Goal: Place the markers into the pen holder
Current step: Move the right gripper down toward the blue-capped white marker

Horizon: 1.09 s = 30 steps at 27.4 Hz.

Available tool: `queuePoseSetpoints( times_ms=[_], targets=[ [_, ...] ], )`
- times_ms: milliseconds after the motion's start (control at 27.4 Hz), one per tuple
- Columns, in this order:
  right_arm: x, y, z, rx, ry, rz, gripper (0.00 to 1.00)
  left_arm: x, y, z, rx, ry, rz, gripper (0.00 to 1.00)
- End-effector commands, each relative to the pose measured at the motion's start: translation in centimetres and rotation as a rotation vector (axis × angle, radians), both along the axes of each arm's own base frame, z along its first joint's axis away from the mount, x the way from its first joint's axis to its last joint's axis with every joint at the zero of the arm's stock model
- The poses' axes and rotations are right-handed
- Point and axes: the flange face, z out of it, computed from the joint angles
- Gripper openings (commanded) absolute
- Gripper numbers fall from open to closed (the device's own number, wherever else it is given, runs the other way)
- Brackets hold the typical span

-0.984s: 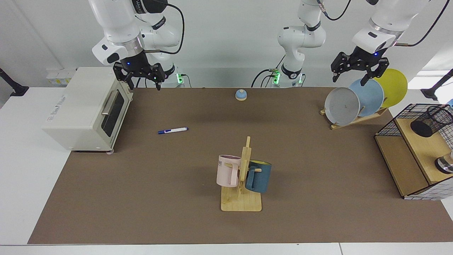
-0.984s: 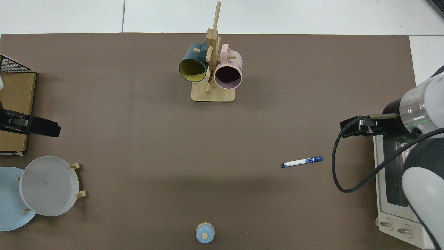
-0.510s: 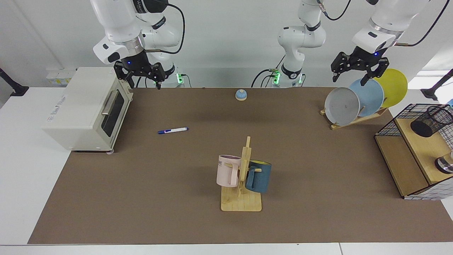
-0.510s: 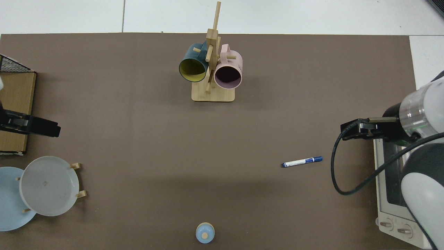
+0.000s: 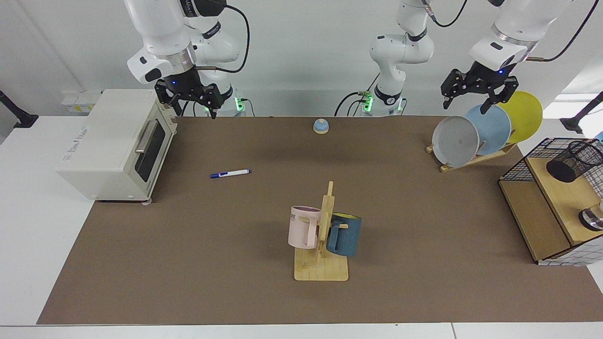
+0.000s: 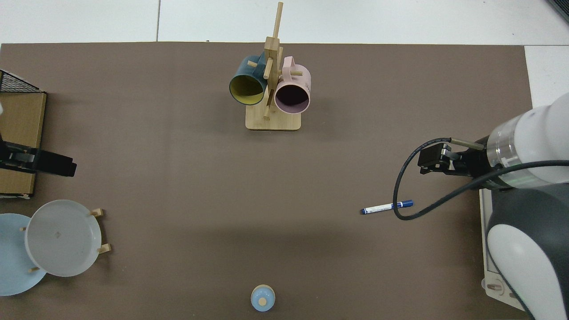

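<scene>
While the marker (image 5: 230, 173) lies flat on the brown mat (image 5: 235, 263), nothing is held by either gripper. The right gripper (image 5: 191, 104) is seen raised above the mat's far edge, just beside the top corner of the white toaster oven (image 5: 113, 143); its fingers (image 5: 213, 111) are spread apart and point down, with only air between them. The marker is found well below and in front of those fingertips, apart from them, its blue cap turned toward the oven. In the top view the same gripper (image 6: 433, 161) is seen near the marker (image 6: 386, 207), with a black cable looping over it.

The left gripper (image 5: 464, 101) is held over the plate rack (image 5: 473, 157); its fingers are also spread, and one fingertip (image 5: 484, 109) appears in line with the rim of the light blue plate (image 5: 492, 129), though contact cannot be judged. The pen holder (image 5: 574, 161) is seen well to the side of those fingers, lying tilted on the wooden shelf (image 5: 560, 197) inside the wire basket (image 5: 518, 169), at the mat's end.

Open mat is left all round the marker; the oven front stands near its capped end, and the mug stand (image 5: 321, 263) with a pink mug (image 5: 304, 227) and a blue mug (image 5: 344, 234) is set well apart. A small blue bell (image 5: 321, 125) sits by the far edge.

Small lettering is seen on the oven's top and on the pink mug, but cannot be read
</scene>
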Motion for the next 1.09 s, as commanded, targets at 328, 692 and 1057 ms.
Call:
queuePoseSetpoints(
  times_ms=[328, 692, 1057],
  targets=[
    [0.2, -1.2, -8.9, -0.005, 0.02, -0.565, 0.99, -1.7, 0.1, -0.3, 0.0, 0.019, -0.041, 1.0],
    [0.6, -1.6, -15.8, 0.034, 0.025, -0.828, 0.99, -2.4, 0.5, -0.7, -0.002, 0.022, -0.046, 1.0],
    [-1.0, -1.5, -20.7, 0.051, -0.025, -0.955, 1.0, -2.5, 0.5, -1.0, -0.003, 0.03, -0.046, 1.0]
  ],
)
